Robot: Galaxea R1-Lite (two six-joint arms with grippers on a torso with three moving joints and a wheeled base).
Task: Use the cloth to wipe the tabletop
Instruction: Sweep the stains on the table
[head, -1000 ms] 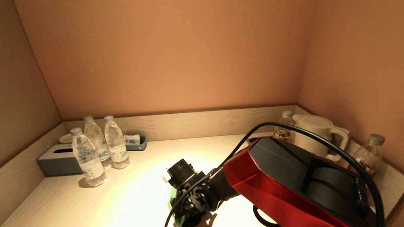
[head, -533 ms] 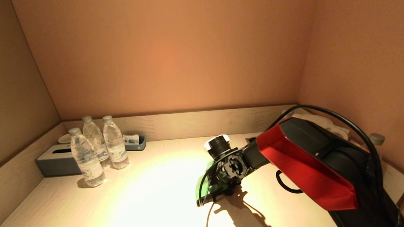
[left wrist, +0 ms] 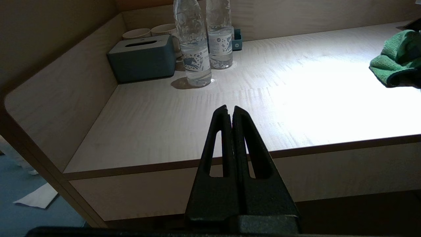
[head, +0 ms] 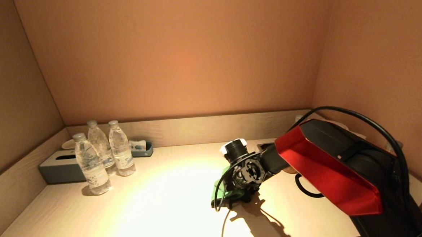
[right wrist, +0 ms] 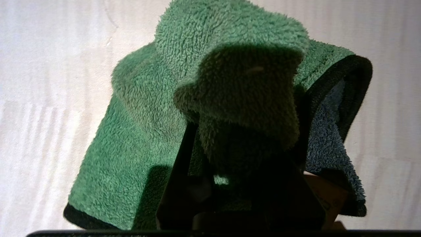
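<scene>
The green fleece cloth (head: 226,191) lies bunched on the tabletop (head: 157,204), a little right of its middle and about halfway between the front edge and the back edge. The right gripper (head: 233,198) presses it down, its jaws closed on a raised fold of the pile; the right wrist view shows the cloth (right wrist: 184,125) humped over the jaws, with a dark bound hem and a bluish reverse side showing at one flank. It looks soft, light and limp, so I judge it will crumple and drag rather than slide flat, and it is not fragile. A hold on a thick gathered fold near its middle, as now, seems best, since a pinch at the hem would likely let the rest trail.

The left gripper (left wrist: 230,112) is parked off the front edge near the left corner, jaws closed on nothing.

Three water bottles (head: 104,156) stand near the back left corner, just in front of a grey tissue box (head: 60,169), with a small blue tray (head: 142,148) beside them. Their labels carry blue print too small to read. A dark cable loop (head: 307,189) hangs from the right arm.
</scene>
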